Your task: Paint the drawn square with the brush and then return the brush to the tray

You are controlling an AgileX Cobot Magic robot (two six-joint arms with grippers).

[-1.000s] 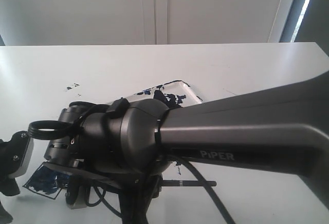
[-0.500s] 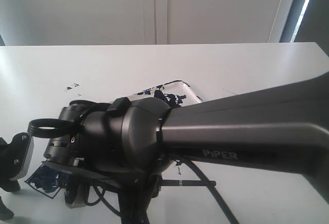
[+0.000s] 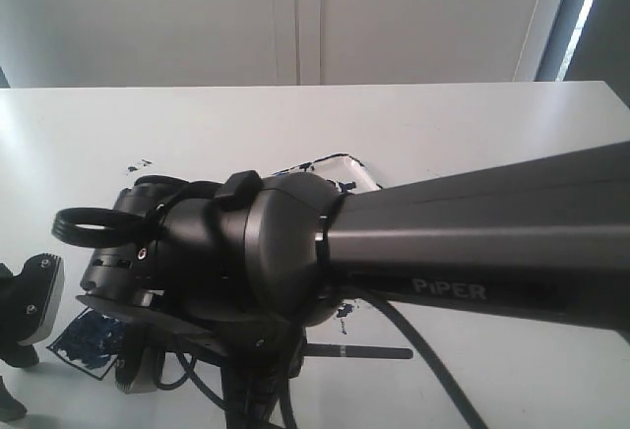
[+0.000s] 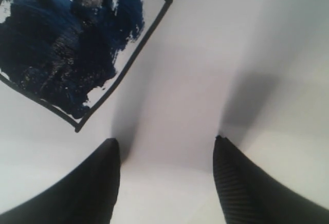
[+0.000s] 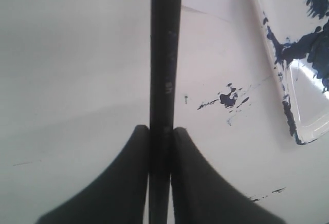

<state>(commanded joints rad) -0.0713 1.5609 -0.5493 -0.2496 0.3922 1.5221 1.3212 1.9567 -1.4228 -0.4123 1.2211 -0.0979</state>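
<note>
The drawn square [image 4: 67,44] has thin black lines and is largely smeared with dark blue paint; it also shows at the lower left of the exterior view [image 3: 87,338]. Beside it, over bare white table, my left gripper [image 4: 164,144] is open and empty. My right gripper [image 5: 160,130] is shut on the black handle of the brush [image 5: 165,54]. The handle's end [image 3: 369,352] sticks out from under the right arm; the tip is hidden. A corner of the paint-blotched tray [image 5: 288,106] lies near the right gripper, and its far edge [image 3: 346,160] peeks above the arm.
The big right arm [image 3: 472,242] crosses the exterior view and hides most of the tray and table middle. Dark paint specks [image 5: 227,99] dot the table beside the tray, with more at the back left [image 3: 136,166]. The left wrist [image 3: 30,301] sits at the left edge.
The right arm's forearm and wrist have shifted up and to the right, covering more of the tray. The brush handle stays in the shut right gripper. The left wrist has hardly moved.
</note>
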